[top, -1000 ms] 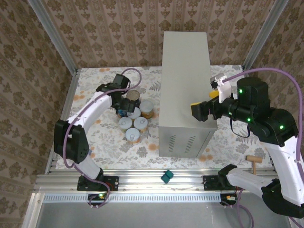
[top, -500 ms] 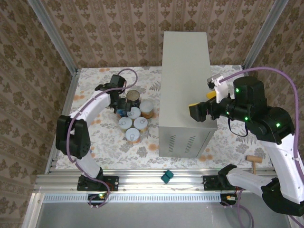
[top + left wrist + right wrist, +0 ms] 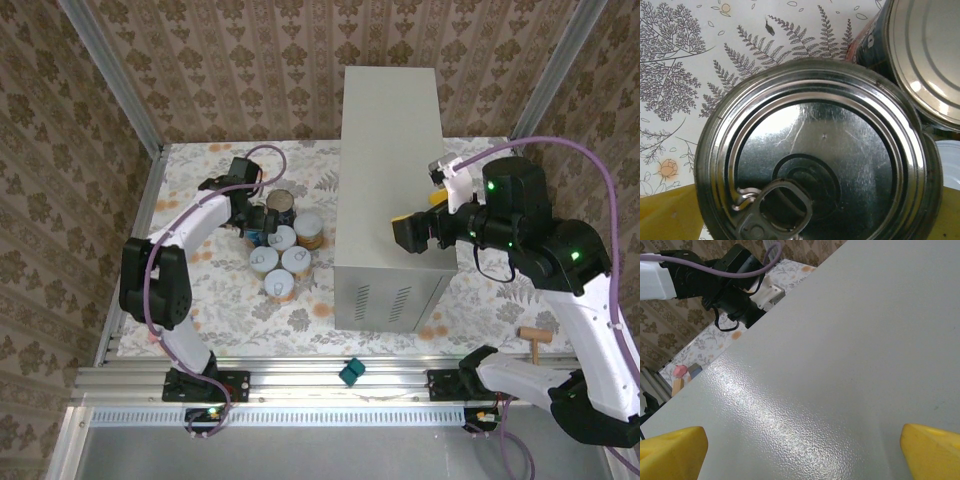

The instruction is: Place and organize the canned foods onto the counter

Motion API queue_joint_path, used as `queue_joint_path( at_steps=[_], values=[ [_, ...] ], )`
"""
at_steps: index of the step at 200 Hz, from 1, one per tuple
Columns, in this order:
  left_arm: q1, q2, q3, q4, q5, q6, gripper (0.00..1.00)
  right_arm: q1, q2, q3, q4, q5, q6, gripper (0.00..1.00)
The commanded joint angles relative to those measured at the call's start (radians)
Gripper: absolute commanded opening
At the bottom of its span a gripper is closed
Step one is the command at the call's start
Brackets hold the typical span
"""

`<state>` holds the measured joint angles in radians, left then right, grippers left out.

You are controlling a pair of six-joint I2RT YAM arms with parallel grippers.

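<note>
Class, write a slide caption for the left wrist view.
Pull-tab can top between yellow pincer fingers, a second can beside it.

A floral-patterned table is carrying a tall light grey counter, which is standing upright near its middle. Just left of the box, a cluster of cans is sitting on the pattern: two taller dark blue tins at the far side, their metal tops just beside each other, and shorter white-lidded tins packed close in front of them. A small wooden mallet is lying near the right edge, well apart from the cluster. A teal block is resting on the metal rail along the near edge.
</note>
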<state>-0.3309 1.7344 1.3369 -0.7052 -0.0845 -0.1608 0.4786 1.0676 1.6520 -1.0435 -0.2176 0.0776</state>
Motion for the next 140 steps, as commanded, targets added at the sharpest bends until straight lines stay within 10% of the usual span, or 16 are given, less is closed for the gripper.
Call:
queue_joint_path(
  at_steps=[1,140],
  values=[
    [0.010,0.014,-0.008,0.006,0.026,0.011,0.99,0.011,0.005,-0.003,0.019,-0.014,-0.011,1.00],
    [0.012,-0.034,-0.044,0.023,0.035,-0.011,0.78,0.032,-0.008,-0.021,0.026,0.012,-0.013,1.00]
  ],
)
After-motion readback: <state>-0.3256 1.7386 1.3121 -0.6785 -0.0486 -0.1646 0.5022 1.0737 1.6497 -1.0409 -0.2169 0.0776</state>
